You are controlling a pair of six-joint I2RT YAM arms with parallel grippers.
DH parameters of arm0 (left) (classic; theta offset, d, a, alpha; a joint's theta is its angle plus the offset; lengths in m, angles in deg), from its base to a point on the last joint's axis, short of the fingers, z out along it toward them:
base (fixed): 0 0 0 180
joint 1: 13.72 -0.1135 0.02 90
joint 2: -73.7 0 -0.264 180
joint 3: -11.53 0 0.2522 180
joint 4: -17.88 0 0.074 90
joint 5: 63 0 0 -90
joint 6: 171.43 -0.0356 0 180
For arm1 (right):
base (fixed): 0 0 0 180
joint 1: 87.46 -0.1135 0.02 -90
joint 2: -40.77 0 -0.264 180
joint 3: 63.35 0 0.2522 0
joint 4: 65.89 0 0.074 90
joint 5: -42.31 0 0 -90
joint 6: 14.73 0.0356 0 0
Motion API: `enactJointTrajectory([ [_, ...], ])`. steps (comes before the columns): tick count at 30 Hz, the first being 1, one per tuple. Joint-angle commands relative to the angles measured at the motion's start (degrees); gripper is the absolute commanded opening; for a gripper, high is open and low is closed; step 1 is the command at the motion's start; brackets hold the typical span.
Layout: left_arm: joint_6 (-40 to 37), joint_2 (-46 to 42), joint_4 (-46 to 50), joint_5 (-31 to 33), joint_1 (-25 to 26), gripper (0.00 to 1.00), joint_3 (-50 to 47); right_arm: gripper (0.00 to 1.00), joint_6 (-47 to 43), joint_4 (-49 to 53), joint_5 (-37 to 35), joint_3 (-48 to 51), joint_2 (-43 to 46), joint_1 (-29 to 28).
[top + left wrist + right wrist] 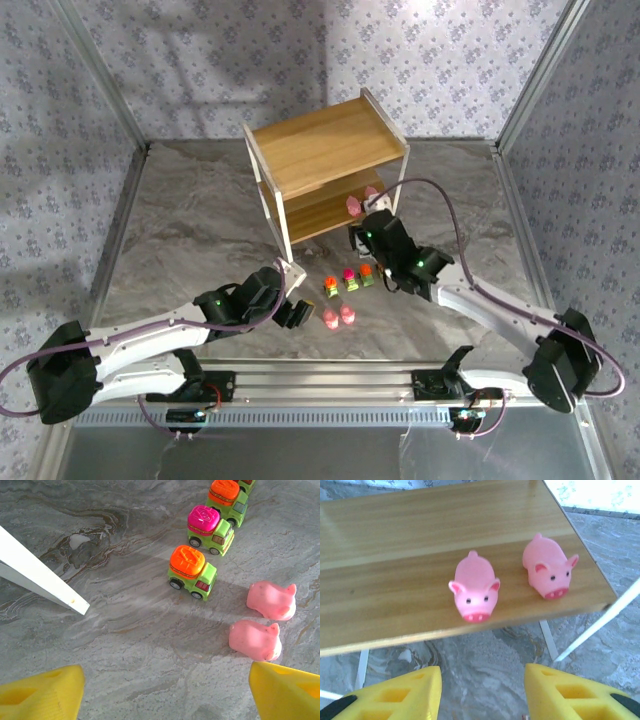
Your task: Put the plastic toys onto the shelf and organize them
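Your right end effector (482,692) is parted and empty, with two pink pigs (475,587) just ahead of it on the shelf (395,595). Next, I'd judge, your right end effector should move down to the pigs on the table.

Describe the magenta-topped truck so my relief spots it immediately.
Start at the shelf; green trucks stand in a row on the table before it. The magenta-topped truck is second from the row's left end in the top view, between two orange-topped trucks; no other top is magenta.
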Motion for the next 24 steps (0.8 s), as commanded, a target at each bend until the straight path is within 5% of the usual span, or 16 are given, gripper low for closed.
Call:
enactJointTrajectory([
  [1,-0.99,-0.99,1.04,0.88,0.25,0.85,1.03,0.5,3.25,4.28,-3.69,2.02,3.65,-2.3],
  [24,-0.82,-0.63,0.77,0.67,0.16,0.85,1.14,0.58,23.9,11.7,-11.43,16.6,11.28,-25.54],
])
